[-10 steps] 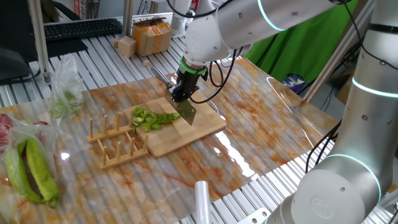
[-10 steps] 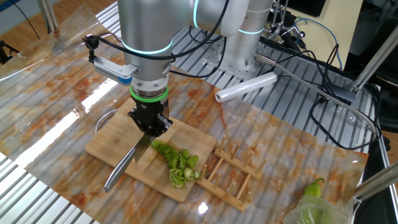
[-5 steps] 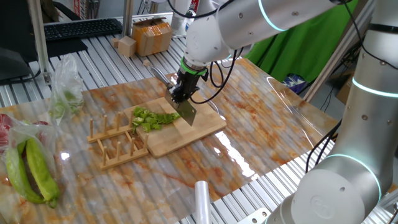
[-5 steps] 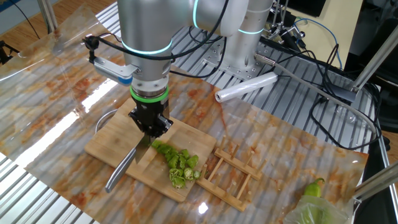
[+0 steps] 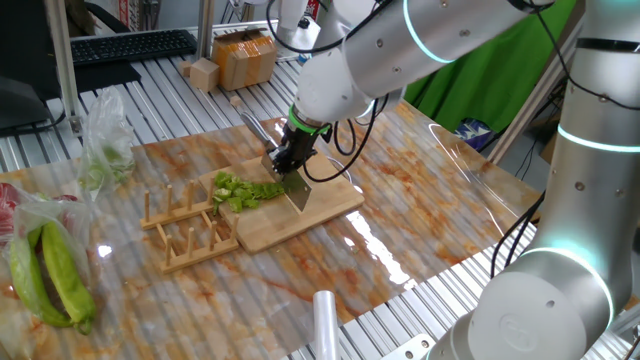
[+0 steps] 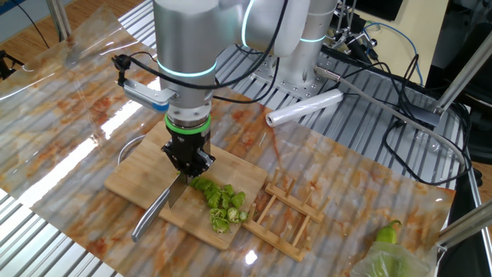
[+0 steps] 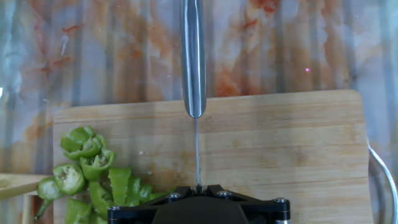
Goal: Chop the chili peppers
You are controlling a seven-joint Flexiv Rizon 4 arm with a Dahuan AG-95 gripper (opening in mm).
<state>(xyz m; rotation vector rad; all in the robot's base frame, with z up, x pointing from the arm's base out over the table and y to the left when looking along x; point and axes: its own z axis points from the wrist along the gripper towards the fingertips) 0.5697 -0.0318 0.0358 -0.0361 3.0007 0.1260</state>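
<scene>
**Mia:** Look at the hand view. Start at the left. What do you see?

**Ben:** In the lower left are the chili peppers [image 7: 93, 177]. They are little green rings and bits in a small pile on the cutting board [image 7: 280, 143].

**Mia:** And moving to the middle?

**Ben:** There is the knife [image 7: 193, 56]. Its shiny handle goes straight up the middle of the frame, and the thin edge of the blade runs down to the gripper [image 7: 198, 190] at the bottom.

**Mia:** Is the gripper open?

**Ben:** No. The jaws are squeezed tight on the knife.

**Mia:** So which way is the chili from the knife?

**Ben:** To the left of the blade. The nearest green piece is just beside it, low in the frame. I cannot tell if it touches.

**Mia:** What is on the right?

**Ben:** Only bare board.

**Mia:** Does the fixed view with the green cloth agree?

**Ben:** Yes. The pile of chili peppers [image 5: 245, 190] sits left of the knife [image 5: 296, 188], in the middle of the frame, and the gripper [image 5: 287, 160] points down over the board.

**Mia:** Which way does the pile run?

**Ben:** Sideways, away from the blade. The blade crosses that line, so I think it should step left to slice more
</scene>
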